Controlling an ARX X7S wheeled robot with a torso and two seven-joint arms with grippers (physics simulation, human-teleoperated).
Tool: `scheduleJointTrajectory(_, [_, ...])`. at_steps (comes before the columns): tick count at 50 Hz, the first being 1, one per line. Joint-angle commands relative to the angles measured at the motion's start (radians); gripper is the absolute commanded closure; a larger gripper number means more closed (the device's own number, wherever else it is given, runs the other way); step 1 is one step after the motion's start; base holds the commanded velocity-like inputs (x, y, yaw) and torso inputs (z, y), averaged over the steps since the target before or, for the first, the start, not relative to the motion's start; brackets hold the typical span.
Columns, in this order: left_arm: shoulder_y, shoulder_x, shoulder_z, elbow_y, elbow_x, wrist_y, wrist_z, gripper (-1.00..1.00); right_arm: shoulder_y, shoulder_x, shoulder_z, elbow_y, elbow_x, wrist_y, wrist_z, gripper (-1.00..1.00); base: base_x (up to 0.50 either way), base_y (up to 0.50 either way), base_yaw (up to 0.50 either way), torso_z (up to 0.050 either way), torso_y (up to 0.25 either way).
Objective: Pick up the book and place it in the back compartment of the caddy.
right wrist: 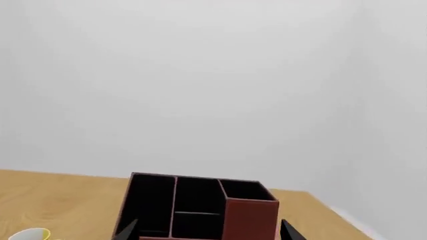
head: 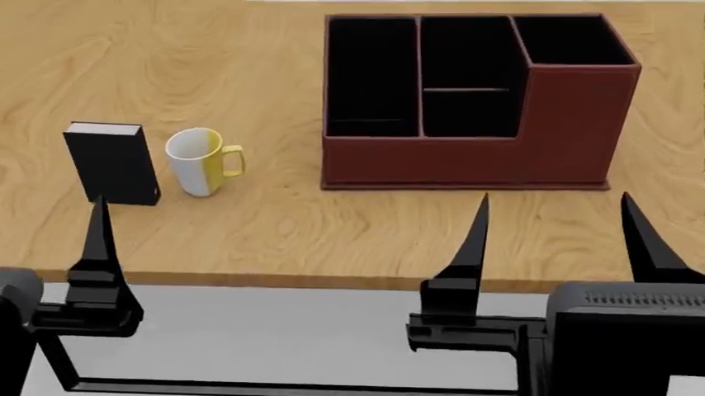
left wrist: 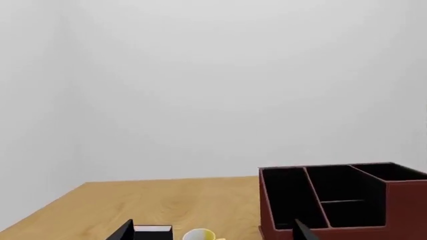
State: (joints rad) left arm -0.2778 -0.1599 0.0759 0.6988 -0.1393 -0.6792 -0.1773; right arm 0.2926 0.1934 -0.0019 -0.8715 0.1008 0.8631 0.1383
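Progress: nothing done yet — the book stands upright on the counter, untouched, and every step of pick-up and placing is left.
Book: near the counter's left end, towards the front edge, wide dark cover to the robot, white page edges on top.
Caddy: well apart from the book, right of the counter's middle and further back; all its sections look black and unfilled.
Back compartment: the larger part of the middle column, beyond the thin cross divider — open from above.
Left gripper: fingers spread wide, holding nothing, at the front edge; one finger points just in front of the book.
Right gripper: both fingers show in the head view, spread wide; it holds nothing.
In the way: a mug stands just beside the book, on the side towards the caddy, so a grasp there has little room and the carry must clear it.
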Motion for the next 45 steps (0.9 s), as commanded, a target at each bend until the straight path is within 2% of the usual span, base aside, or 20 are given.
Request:
scheduleJointTrajectory(1, [-0.005,-0.005,-0.002,0.023,-0.018,-0.03,-0.008,-1.0,-0.005,0.011,-0.003,-0.03,-0.002,0.017,0.014,-1.0,0.45,-0.22,0.0,0.0,0.0])
scheduleJointTrajectory(45, [-0.017,-0.021,-0.02,0.024,-0.052,-0.05,-0.052,-1.0,0.001,0.023,-0.018,-0.042,0.016,0.023,0.045,-1.0,0.47,-0.18,0.0,0.0,0.001])
